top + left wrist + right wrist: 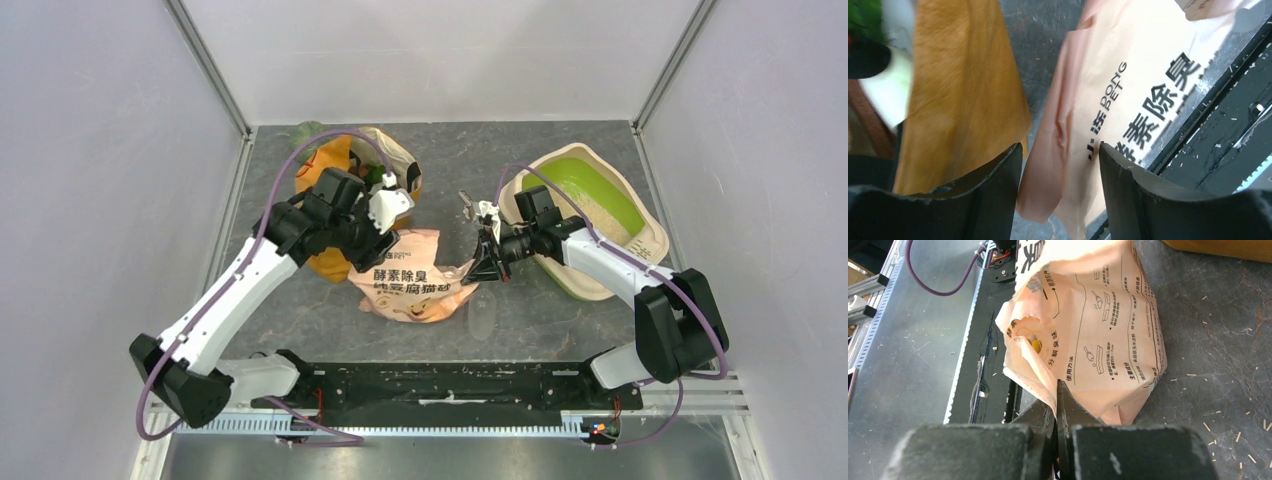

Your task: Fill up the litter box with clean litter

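Note:
The litter box [583, 287] is a cream tray with a lime-green inside, at the right of the table. Pale clean litter [612, 216] lies inside it. A peach litter bag [415, 288] with black print lies on the table's middle. My right gripper [479, 268] is shut on the bag's right edge; in the right wrist view the gripper [1057, 396] pinches a fold of the bag [1098, 330]. My left gripper [383, 243] is open at the bag's upper left. In the left wrist view the gripper [1060, 167] has the bag's corner [1128, 75] between its jaws, untouched.
An orange paper shopping bag [340, 165] stands behind the left gripper and shows in the left wrist view [963, 85]. A clear oval object [481, 315] lies right of the litter bag. Loose grains [1218, 415] lie scattered on the dark tabletop. The black arm rail [450, 385] runs along the near edge.

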You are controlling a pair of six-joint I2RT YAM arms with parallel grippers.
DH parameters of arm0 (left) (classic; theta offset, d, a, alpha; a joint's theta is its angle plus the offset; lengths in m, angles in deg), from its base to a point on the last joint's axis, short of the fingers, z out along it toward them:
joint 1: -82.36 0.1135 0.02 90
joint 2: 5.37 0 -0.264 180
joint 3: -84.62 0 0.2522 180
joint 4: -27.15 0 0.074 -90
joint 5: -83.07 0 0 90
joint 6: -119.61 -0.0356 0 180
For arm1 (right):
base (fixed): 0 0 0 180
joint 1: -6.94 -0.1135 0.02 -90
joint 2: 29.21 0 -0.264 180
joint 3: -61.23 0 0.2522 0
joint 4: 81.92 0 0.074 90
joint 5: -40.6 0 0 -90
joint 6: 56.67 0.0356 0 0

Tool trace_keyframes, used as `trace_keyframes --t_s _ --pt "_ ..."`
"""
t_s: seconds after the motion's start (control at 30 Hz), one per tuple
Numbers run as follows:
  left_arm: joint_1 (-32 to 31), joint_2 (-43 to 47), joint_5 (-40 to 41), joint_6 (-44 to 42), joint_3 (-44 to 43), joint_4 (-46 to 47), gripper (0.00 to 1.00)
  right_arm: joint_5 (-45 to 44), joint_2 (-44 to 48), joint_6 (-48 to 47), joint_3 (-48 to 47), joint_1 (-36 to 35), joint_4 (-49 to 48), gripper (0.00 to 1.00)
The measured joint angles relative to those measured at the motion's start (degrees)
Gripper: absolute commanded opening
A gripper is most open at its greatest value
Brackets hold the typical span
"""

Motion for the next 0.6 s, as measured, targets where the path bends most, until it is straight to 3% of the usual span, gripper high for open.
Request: trace_keyframes --t_s 0.1,0.17,0.33,0.47,0.6 --pt "0.5 4.4 -1.1 -1.3 0.1 0.5 0.68 -0.3 0.0 0.0 -0.4 0.0 0.5 0.00" --pt "0.8 10.3 -1.9 -3.1 -0.2 1.0 0.84 -0.5 0.0 0.3 -0.5 0.1 1.0 0.00" --pt "0.0 20.1 -5.8 -12.7 -2.7 2.0 0.86 -0.9 -0.1 2.6 -1.1 0.1 1.9 0.00" --pt "-8.1 24.6 -6.6 -19.9 0.6 2.4 0.87 -1.3 -0.6 4.9 -2.0 0.1 2.2 0.00" --pt "-18.4 23.1 -1.2 -22.7 9.6 8.3 0.88 -1.7 -0.8 6.7 -2.3 0.1 2.4 0.00"
